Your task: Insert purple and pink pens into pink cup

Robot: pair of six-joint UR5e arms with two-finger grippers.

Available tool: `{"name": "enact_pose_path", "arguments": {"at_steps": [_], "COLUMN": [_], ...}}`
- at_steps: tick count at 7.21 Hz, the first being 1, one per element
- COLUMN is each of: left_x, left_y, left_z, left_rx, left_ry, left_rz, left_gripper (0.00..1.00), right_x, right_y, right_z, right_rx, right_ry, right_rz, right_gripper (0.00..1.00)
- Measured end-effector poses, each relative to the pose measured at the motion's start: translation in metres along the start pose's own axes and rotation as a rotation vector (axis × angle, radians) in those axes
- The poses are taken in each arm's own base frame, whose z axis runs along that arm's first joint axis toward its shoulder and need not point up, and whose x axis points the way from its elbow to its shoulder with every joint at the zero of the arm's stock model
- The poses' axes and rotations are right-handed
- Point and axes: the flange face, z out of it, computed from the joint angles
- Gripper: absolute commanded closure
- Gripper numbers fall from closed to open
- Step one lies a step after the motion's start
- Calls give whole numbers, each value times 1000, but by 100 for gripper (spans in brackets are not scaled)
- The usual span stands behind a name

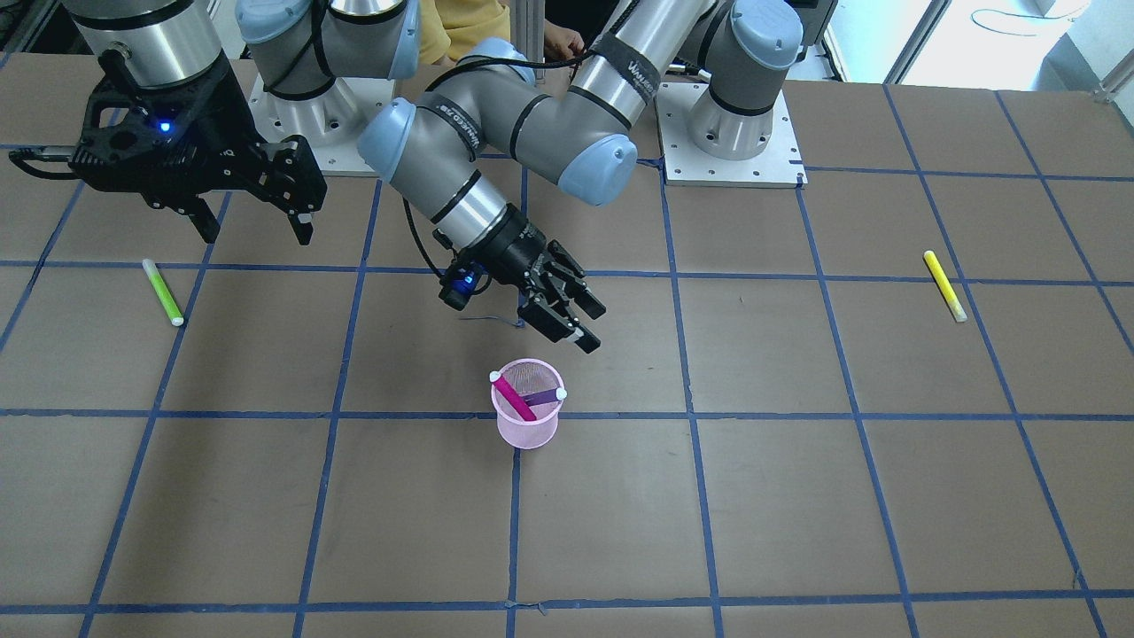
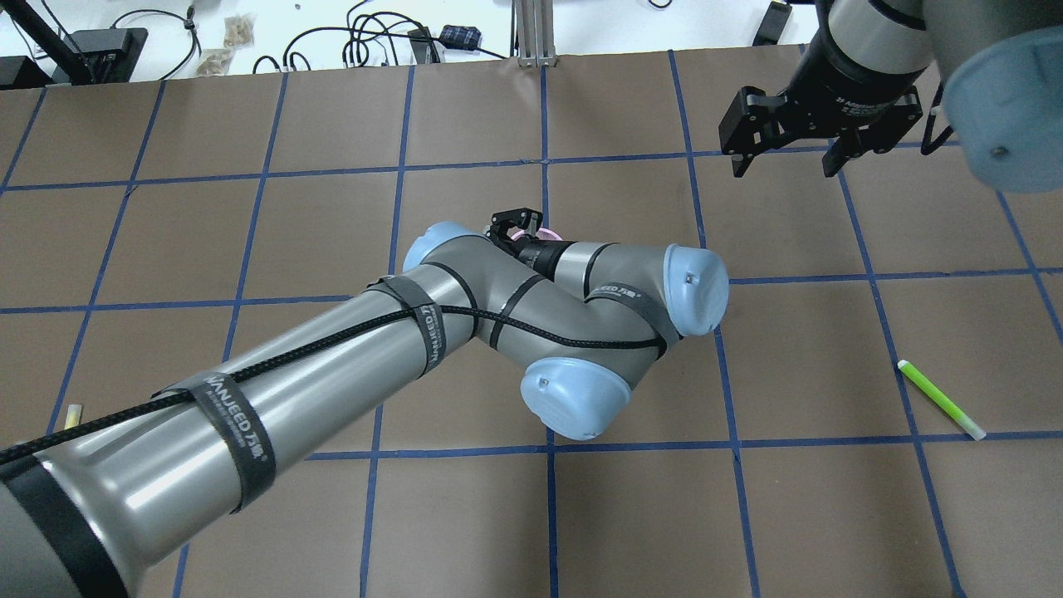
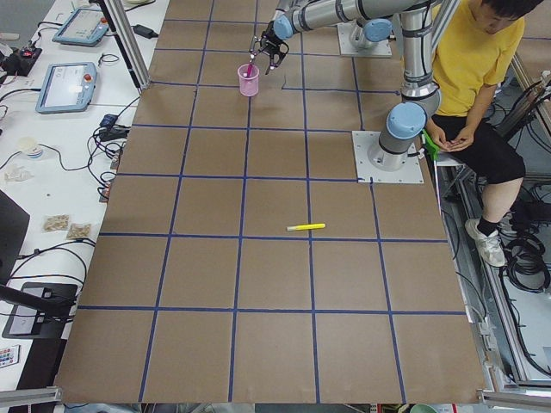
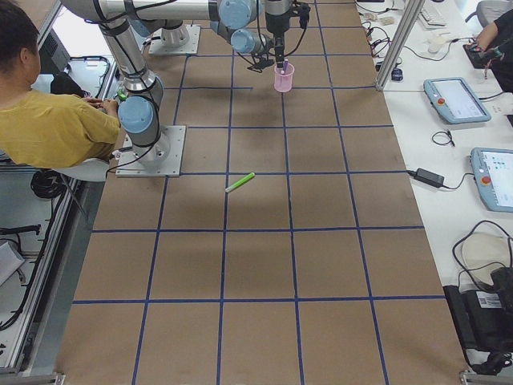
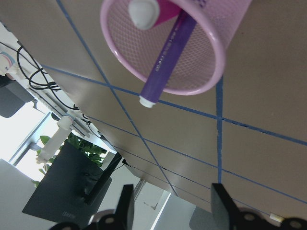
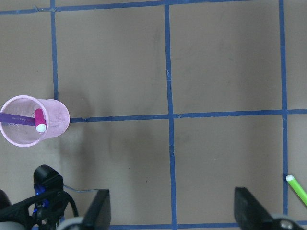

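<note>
The pink mesh cup stands upright near the table's middle. The pink pen and the purple pen both lean inside it, white ends up. My left gripper is open and empty, a little above the cup on the robot's side. In its wrist view the cup, purple pen and pink pen lie beyond the open fingers. My right gripper is open and empty, high and well away from the cup. Its wrist view shows the cup at the left.
A green pen lies on the table below my right gripper and also shows in the overhead view. A yellow pen lies far off on my left side. A person in a yellow shirt sits behind the robot bases.
</note>
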Motion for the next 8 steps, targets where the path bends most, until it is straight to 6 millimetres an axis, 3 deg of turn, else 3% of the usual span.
{"name": "enact_pose_path", "arguments": {"at_steps": [3,5,7,8], "left_x": [-26,-54,-75,-83], "left_y": [85,169,251,286], "left_z": [34,55,76,80], "left_rx": [155,325,487,522], "left_ry": [209,352,479,551], "left_rz": [-166,-382,-629,-781], "left_gripper": [12,11,0,0], "right_x": [0,-3,-9,-9], "right_y": [0,-1,-3,-6], "right_z": [0,4,8,7], "right_rx": [-2,-17,-53,-71], "right_ry": [-1,-2,7,13], "right_rz": [1,-6,-33,-38], "right_gripper": [9,8,8,8]}}
